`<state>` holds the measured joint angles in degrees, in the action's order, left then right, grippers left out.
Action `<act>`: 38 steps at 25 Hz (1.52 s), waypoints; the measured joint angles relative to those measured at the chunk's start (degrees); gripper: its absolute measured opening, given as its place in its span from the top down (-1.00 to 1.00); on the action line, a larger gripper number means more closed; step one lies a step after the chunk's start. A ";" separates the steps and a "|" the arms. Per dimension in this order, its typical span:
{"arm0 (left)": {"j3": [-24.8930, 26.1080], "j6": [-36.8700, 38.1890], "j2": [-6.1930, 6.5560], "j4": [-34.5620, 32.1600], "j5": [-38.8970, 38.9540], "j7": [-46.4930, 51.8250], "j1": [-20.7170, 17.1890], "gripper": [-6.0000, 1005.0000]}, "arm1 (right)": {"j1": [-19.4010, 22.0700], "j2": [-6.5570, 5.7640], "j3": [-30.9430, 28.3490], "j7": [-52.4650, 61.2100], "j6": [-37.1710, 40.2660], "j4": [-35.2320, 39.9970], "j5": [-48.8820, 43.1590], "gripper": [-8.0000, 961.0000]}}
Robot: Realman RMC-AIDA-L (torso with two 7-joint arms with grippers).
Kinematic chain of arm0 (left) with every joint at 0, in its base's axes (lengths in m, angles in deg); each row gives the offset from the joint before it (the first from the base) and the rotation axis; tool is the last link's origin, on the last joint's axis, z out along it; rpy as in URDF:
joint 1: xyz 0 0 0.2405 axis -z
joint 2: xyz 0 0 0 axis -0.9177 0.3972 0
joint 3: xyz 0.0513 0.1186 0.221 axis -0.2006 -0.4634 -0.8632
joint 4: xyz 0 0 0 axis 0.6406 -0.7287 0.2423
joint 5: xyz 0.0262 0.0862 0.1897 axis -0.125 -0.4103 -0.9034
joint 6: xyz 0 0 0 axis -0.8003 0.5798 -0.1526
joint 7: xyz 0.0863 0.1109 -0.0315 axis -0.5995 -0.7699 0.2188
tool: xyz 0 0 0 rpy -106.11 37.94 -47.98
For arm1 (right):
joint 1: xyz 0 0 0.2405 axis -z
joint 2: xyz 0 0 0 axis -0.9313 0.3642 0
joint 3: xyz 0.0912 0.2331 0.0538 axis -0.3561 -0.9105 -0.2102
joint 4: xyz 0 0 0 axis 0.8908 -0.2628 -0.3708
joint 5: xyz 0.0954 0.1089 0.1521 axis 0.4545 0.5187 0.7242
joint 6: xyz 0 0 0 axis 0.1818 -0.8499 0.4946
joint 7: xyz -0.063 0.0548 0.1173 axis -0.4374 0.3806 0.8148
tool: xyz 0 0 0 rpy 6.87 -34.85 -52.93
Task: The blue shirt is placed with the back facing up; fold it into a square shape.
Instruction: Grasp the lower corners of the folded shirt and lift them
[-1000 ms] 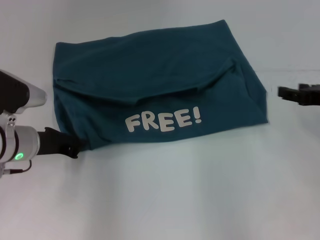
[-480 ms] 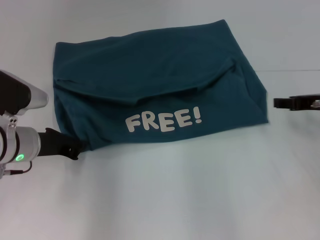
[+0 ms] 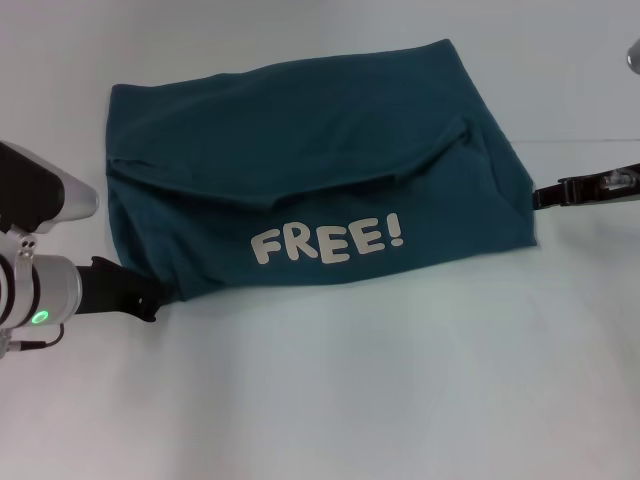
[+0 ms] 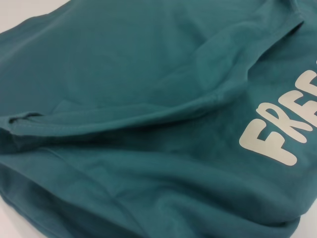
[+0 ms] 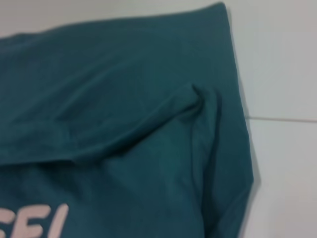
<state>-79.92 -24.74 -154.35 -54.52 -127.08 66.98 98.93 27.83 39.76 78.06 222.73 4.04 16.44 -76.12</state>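
The right pincer (image 3: 540, 196) has come in from the right edge of the head view over the last second and now has its tip just at the right-hand edge of the blue shirt (image 3: 310, 160), while the left pincer (image 3: 150, 299) has held its place at the shirt's near-left corner, its tip touching or tucked under the fabric. I cannot tell whether either pincer is open or closed: the tips are dark, small and partly hidden by cloth. The shirt lies in the middle of the pale surface (image 3: 330, 400), already doubled over into a rough rectangle, with a folded layer running across the far half and the white "FREE!" print (image 3: 327, 241) showing on the near panel, so it is not plain. Judging by this, the fold is well along and the step in hand is seizing the two near corners for another fold or a squaring-up. The next move calls for both pincers to catch all layers at their corners and carry them evenly, or the rectangle will skew. The right edge is bunched and thick, which may resist a clean grip. Open surface lies all round, widest on the near side.
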 joint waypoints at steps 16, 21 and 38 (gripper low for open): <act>0.01 -0.68 -0.10 1.42 -0.08 -1.39 0.42 0.89 | -4.10 -1.90 0.19 -0.69 -1.85 -9.90 -0.68 -0.25; 0.00 -0.73 -0.17 1.70 0.02 -1.60 0.45 0.89 | -4.30 -1.95 0.04 -1.83 -4.81 -11.88 -0.23 -0.24; 0.00 -1.57 -0.17 2.32 0.14 -1.79 0.46 0.89 | -7.27 -1.35 -0.14 -4.57 -12.72 -20.29 0.16 -0.21</act>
<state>-79.92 -26.31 -154.52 -52.20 -126.94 65.19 99.40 20.56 38.42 77.92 218.16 -8.68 -3.85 -75.95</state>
